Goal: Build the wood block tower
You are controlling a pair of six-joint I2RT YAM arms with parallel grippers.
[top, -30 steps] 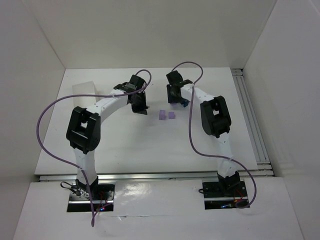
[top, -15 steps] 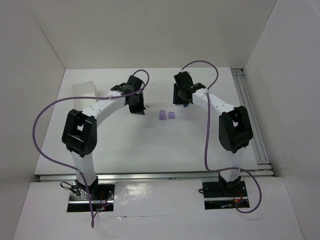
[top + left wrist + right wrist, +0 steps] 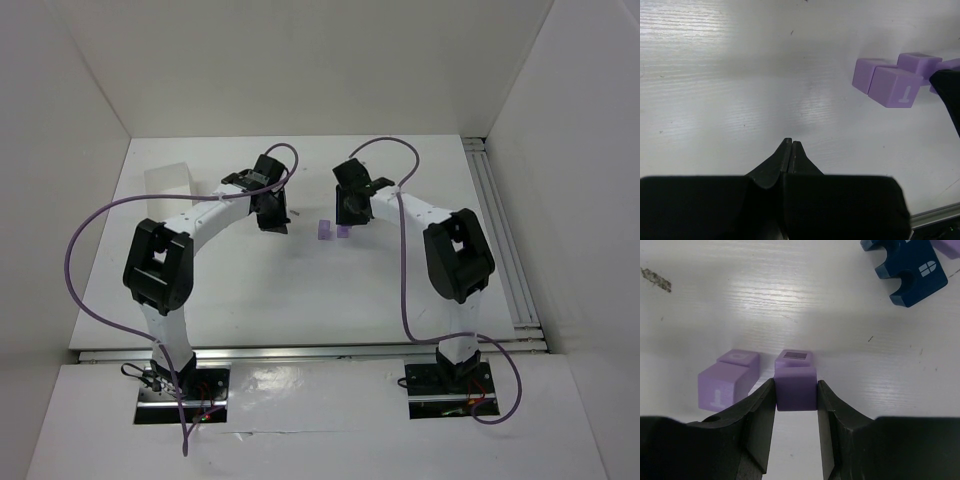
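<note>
Several light purple blocks lie mid-table. My right gripper (image 3: 796, 384) holds another above them, its jaws pressed against both of its sides. Just behind it sits another purple block (image 3: 796, 357) with a dark square on top. To the left are a purple block marked "1" (image 3: 720, 387) and one more behind it (image 3: 738, 360). A dark blue notched block (image 3: 912, 270) lies farther off. My left gripper (image 3: 790, 143) is shut and empty, left of the purple blocks (image 3: 892, 87). The top view shows the blocks (image 3: 325, 230) between the left gripper (image 3: 277, 222) and the right gripper (image 3: 345, 218).
A translucent white box (image 3: 168, 178) stands at the back left of the table. A metal rail (image 3: 505, 240) runs along the table's right side. White walls enclose the table on three sides.
My right gripper has swung left from beside the dark blue blocks to the purple blocks and now holds another above the right one. The left arm has barely moved.
</note>
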